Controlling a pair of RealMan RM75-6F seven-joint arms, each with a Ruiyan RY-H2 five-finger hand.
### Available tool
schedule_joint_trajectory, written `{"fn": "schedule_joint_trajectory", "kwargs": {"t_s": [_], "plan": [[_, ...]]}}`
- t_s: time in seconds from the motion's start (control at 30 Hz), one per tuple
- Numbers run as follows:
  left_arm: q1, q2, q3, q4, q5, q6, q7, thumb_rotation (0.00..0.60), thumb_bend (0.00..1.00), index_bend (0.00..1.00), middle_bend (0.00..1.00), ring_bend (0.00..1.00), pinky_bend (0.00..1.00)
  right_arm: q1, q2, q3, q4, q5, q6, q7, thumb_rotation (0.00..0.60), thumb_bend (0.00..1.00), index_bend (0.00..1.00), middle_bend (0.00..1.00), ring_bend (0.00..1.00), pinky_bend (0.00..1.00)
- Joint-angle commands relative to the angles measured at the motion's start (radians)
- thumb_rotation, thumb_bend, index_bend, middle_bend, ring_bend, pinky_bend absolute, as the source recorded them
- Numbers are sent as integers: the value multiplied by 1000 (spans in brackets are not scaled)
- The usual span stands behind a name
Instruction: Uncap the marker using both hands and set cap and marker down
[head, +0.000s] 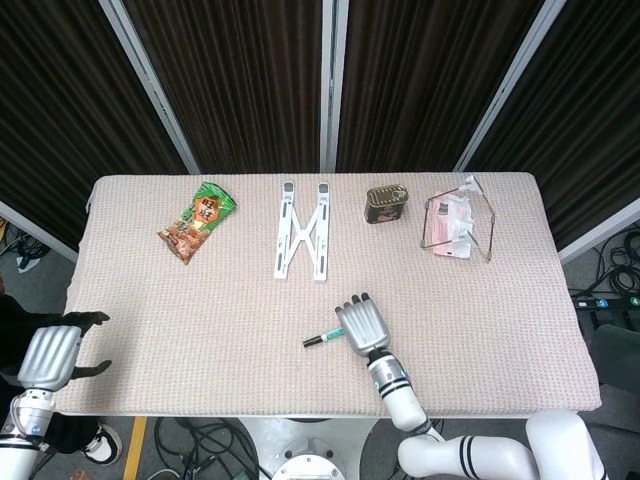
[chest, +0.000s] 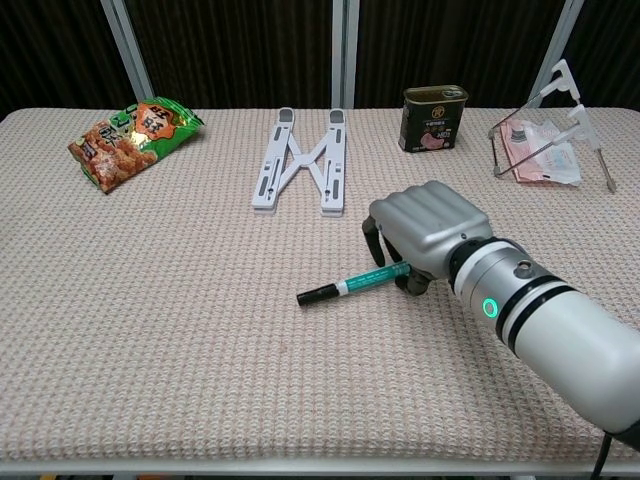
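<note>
A teal marker (head: 325, 339) (chest: 350, 284) with a black cap (chest: 315, 295) lies at an angle on the beige table mat (head: 200, 330), cap end pointing left and toward me. My right hand (head: 362, 325) (chest: 425, 235) sits over the marker's right end with its fingers curled around it, gripping that end; the grip itself is hidden under the hand. My left hand (head: 50, 355) hangs off the table's front left corner, far from the marker, fingers apart and holding nothing. It does not show in the chest view.
Along the back of the table stand a green snack bag (head: 197, 220), a white folding stand (head: 303, 230), a dark can (head: 386, 204) and a wire rack with a pink packet (head: 455, 225). The table's front edge runs just behind my right wrist.
</note>
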Motion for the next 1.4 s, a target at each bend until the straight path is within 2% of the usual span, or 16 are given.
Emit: {"fn": "schedule_joint_trajectory", "kwargs": {"t_s": [0.03, 0.33, 0.7, 0.87, 1.1, 1.23, 1.4], "plan": [[-4, -4, -5, 2, -3, -3, -5, 600, 0, 314, 347, 281, 335, -3, 11, 10, -10, -8, 15, 8, 600, 253, 623, 569, 357, 356], [-70, 5, -45, -43, -19, -71, 1, 600, 0, 315, 347, 281, 350, -1, 22, 92, -33, -10, 100, 24, 600, 299, 658, 597, 370, 363], [-204, 12, -149, -132, -155, -196, 136, 600, 53, 324, 347, 281, 357, 60, -4, 230, -33, 50, 142, -4, 600, 311, 681, 613, 390, 390], [-285, -22, -199, -128, -228, -253, 201, 600, 54, 324, 347, 282, 385, 94, -7, 272, -28, 88, 139, -26, 600, 312, 681, 614, 390, 390], [-393, -119, -247, -79, -346, -274, 371, 600, 56, 324, 347, 282, 403, 173, -28, 332, 7, 144, 131, -75, 600, 311, 681, 613, 390, 390], [-438, -183, -274, -42, -407, -234, 453, 600, 56, 328, 358, 283, 404, 211, -77, 367, 54, 151, 183, -73, 600, 316, 681, 614, 390, 385], [-485, -229, -301, -24, -490, -206, 530, 600, 56, 334, 367, 295, 408, 258, -123, 386, 105, 180, 189, -87, 600, 322, 682, 614, 390, 384]]}}
